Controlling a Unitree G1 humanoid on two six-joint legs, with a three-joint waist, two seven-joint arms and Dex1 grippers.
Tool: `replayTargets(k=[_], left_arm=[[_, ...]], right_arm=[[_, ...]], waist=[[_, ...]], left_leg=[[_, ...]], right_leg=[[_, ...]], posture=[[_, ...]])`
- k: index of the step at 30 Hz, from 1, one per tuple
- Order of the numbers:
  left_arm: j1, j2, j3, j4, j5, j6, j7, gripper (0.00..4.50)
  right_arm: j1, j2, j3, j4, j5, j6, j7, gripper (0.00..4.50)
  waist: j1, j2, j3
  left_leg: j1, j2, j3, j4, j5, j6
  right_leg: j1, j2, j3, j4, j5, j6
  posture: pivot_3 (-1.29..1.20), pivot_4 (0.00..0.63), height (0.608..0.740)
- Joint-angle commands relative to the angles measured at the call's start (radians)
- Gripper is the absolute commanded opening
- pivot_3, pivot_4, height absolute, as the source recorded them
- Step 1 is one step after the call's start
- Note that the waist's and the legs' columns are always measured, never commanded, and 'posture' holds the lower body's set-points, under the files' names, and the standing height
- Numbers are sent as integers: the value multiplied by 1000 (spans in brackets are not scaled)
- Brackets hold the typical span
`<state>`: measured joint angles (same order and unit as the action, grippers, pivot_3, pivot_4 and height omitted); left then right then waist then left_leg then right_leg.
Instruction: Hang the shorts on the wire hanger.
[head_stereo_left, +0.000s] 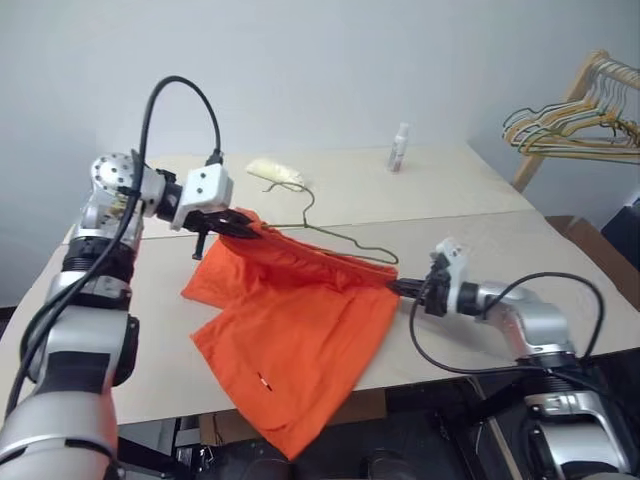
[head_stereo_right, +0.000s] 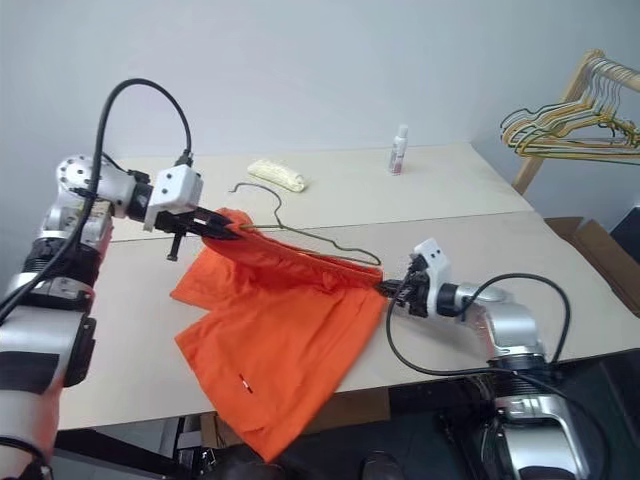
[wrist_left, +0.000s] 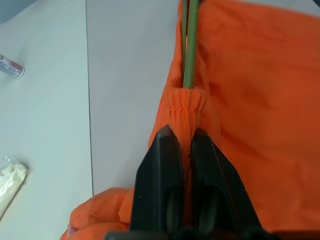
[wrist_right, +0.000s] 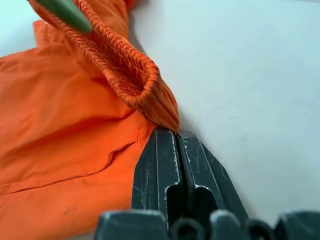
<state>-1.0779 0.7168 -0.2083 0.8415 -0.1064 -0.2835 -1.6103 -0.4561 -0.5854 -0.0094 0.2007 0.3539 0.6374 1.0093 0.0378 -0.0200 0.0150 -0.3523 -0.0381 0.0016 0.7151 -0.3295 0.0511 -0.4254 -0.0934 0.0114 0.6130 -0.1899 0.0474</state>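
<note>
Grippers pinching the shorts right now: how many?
2. Left gripper is shut on the shorts' waistband at its far-left end; right gripper is shut on the waistband's right end.

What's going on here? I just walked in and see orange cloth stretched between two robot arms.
The robot is hanging a pair of orange shorts on a wire hanger. Its left gripper and right gripper each have their fingers shut on one end of the elastic waistband, holding it stretched above the table. The hanger's wire runs along the waistband, with its hook sticking out above. The legs of the shorts drape down over the table's front edge.
</note>
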Motion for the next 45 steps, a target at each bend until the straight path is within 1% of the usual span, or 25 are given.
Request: replayTargets(k=[1, 5, 8, 11, 13, 18, 22, 26, 28, 30, 33, 36, 39, 42, 45], left_arm=[[-14, 48, 2, -3, -20, -26, -4, 0], [-22, 36, 12, 27, 26, -50, 13, 0], [-28, 29, 11, 41, 40, -54, 16, 0], [-31, 27, -17, 61, 107, -89, 65, 0], [-39, 15, -14, 79, 117, -86, 82, 0], [-52, -12, -25, 81, 173, -107, 160, 0], [-75, -43, -23, 59, 194, -100, 207, 0], [-107, -62, -24, 42, 214, -111, 243, 0], [-125, -65, -32, 33, 230, -128, 257, 0], [-137, -72, -30, 35, 235, -133, 266, 0], [-152, -87, -19, 39, 223, -133, 274, 0], [-151, -95, -11, 17, 207, -113, 268, 0], [-138, -90, -14, 5, 215, -118, 275, 0], [-117, -88, -6, -16, 192, -111, 254, 0], [-103, -85, 4, -43, 170, -86, 231, 0]], right_arm=[[11, -79, -12, -22, -6, -48, 62, 45], [23, -142, 6, -57, -18, -87, 118, 45], [14, -160, 7, -68, -18, -98, 114, 45], [12, -189, 13, -105, -27, -118, 119, 45], [5, -204, 16, -132, -30, -122, 114, 45], [-11, -252, 44, -247, -80, -170, 111, 45], [-76, -279, 84, -305, -156, -202, 80, 45], [-181, -275, 97, -316, -193, -222, 59, 45], [-241, -277, 100, -319, -207, -260, 68, 45], [-271, -279, 106, -317, -214, -285, 84, 45], [-296, -281, 128, -304, -239, -329, 96, 45], [-328, -243, 148, -268, -265, -362, 73, 45], [-317, -235, 155, -272, -272, -410, 90, 45], [-315, -223, 171, -249, -321, -452, 53, 45], [-306, -228, 176, -246, -323, -467, 73, 702]], waist=[[1, 0, 0], [3, 0, 0], [3, 0, 0], [4, 0, 0], [5, 0, 0], [6, 0, 0], [8, 0, 0], [8, 0, 0], [6, 0, 0], [6, 0, 0], [8, 0, 0], [6, 0, 0], [6, 0, 0], [5, 0, 0], [5, 0, 0]], left_leg=[[0, 0, 0, 0, 0, 0], [0, 0, 0, 0, 0, 0], [0, 0, 0, 0, 0, 0], [0, 0, 0, 1, 0, 0], [0, 0, 0, 0, 0, 0], [0, 0, 0, 1, 0, 0], [0, 0, 0, 1, 0, 1], [0, 0, 0, 1, 0, 0], [-1, 0, 1, 1, 0, 0], [-1, 0, 1, 1, 0, -1], [-1, 0, 1, 1, 0, -1], [-1, 0, 1, 1, 0, -1], [-1, 0, 1, 1, 0, 0], [-1, 0, 1, 1, 1, -2], [-1, 0, 1, 1, 1, -2]], right_leg=[[0, 0, 0, 0, 0, 0], [1, 0, 0, 0, 0, 0], [1, 0, 0, 0, 0, 0], [1, 0, 0, 0, 0, 0], [1, 0, 0, 0, 0, 0], [0, 0, 0, -1, 0, 0], [0, 0, 0, -1, 0, 0], [0, 0, 0, -1, 0, 0], [0, 0, 0, -1, 0, 0], [0, 0, 0, -1, 0, 0], [0, 0, -1, -2, 0, 0], [0, 0, 0, -2, 0, 0], [0, 0, 0, -1, 0, 1], [0, 0, 0, -2, 0, 1], [0, 0, 0, -2, 0, 1]], posture=[[123, 0, 740], [122, 0, 740], [121, 0, 740], [118, 0, 740], [118, 0, 740], [113, 0, 740], [109, 0, 740], [105, 0, 740], [103, 0, 740], [101, 0, 740], [100, 0, 740], [100, 0, 740], [106, 0, 740], [112, 0, 740], [112, 0, 740]])
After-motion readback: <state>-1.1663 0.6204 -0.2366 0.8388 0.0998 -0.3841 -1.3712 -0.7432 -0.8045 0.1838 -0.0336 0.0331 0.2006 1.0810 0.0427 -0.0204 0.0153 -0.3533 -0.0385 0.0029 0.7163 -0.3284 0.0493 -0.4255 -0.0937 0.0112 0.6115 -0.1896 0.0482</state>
